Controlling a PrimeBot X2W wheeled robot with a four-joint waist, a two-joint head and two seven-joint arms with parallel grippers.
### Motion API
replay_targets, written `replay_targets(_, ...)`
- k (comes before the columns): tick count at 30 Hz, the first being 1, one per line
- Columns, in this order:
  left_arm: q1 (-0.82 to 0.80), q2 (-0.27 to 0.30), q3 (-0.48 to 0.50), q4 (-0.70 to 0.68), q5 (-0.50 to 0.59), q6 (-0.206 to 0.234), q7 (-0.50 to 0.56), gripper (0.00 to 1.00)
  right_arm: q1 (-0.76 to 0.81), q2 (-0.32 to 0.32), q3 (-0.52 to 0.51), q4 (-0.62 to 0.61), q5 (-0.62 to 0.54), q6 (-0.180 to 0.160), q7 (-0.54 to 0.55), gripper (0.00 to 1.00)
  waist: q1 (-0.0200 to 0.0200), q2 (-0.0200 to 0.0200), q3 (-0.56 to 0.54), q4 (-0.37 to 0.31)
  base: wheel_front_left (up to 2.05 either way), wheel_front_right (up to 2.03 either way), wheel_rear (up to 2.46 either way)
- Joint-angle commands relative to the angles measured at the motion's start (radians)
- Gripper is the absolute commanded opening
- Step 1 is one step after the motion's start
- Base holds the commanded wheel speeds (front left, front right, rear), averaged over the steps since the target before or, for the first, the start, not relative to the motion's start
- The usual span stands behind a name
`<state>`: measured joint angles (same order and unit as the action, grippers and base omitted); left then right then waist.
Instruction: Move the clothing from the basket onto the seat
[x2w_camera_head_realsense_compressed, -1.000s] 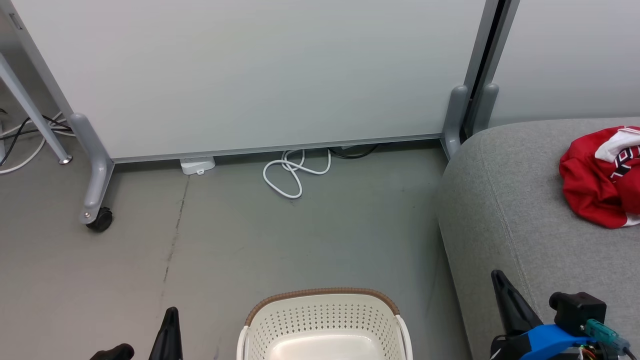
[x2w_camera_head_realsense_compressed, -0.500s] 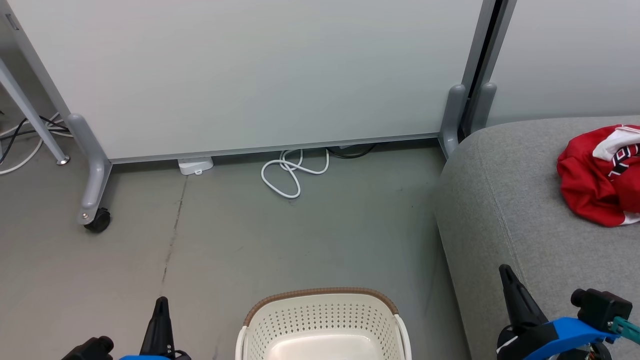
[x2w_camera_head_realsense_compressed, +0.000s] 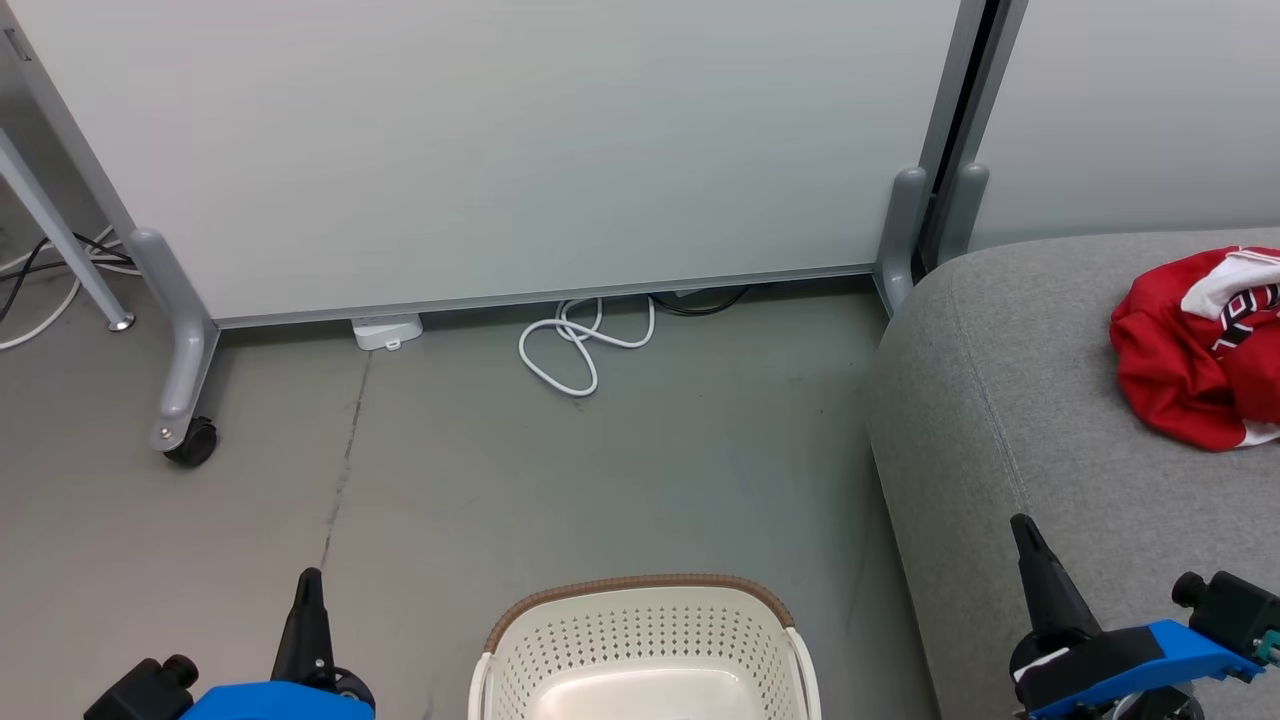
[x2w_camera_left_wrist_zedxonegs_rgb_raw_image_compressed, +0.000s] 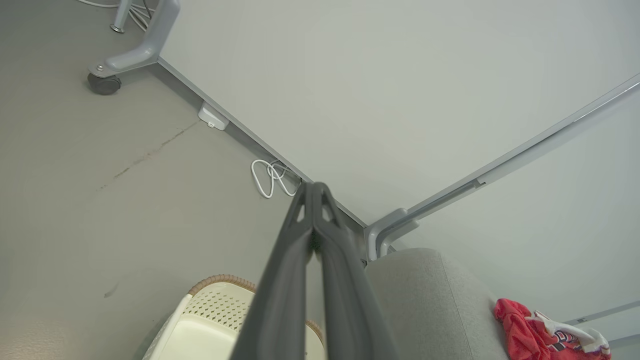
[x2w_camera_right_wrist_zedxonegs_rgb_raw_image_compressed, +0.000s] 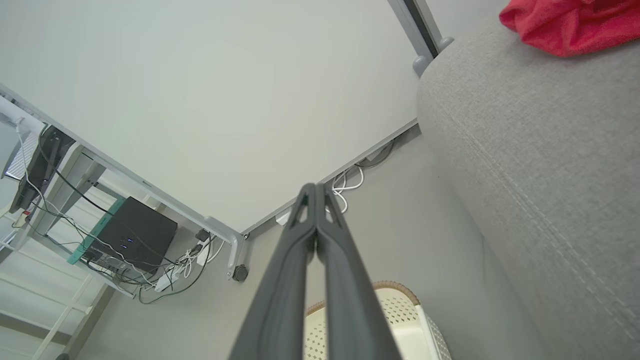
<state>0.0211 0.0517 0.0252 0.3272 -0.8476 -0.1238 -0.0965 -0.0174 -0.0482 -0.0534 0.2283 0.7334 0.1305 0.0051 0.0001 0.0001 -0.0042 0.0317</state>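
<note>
Since the clothes (x2w_camera_head_realsense_compressed: 1190, 370) lie in a red heap on the seat (x2w_camera_head_realsense_compressed: 1000, 420), far right, the moving job looks almost done. The basket (x2w_camera_head_realsense_compressed: 650, 625) sits on the floor (x2w_camera_head_realsense_compressed: 600, 480), near, just left of the seat, and the part of its bottom that shows is bare white. Its near end is cut off, so more could hide there. The left gripper (x2w_camera_head_realsense_compressed: 307, 590) and right gripper (x2w_camera_head_realsense_compressed: 1025, 540) hang either side of it, both pinched tight, holding nothing. Next should come a look into the basket; if anything is left, a gripper must open before dipping in.
</note>
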Motion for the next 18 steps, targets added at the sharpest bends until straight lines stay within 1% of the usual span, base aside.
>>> replay_targets(1, -0.032, 0.001, 0.010, -0.016, -0.027, -0.004, 0.007, 0.00, -0.028, -0.002, -0.005, -0.010, 0.031, 0.000, 0.005, 0.00, -0.0001, -0.0001, 0.000, 0.000, 0.00, 0.00, 0.00)
replay_targets(18, -0.061, 0.001, 0.031, -0.035, -0.221, -0.005, 0.062, 0.00, -0.047, -0.002, -0.020, -0.004, 0.255, 0.000, 0.033, 0.00, -0.0001, -0.0001, 0.001, -0.007, 0.00, 0.00, 0.00)
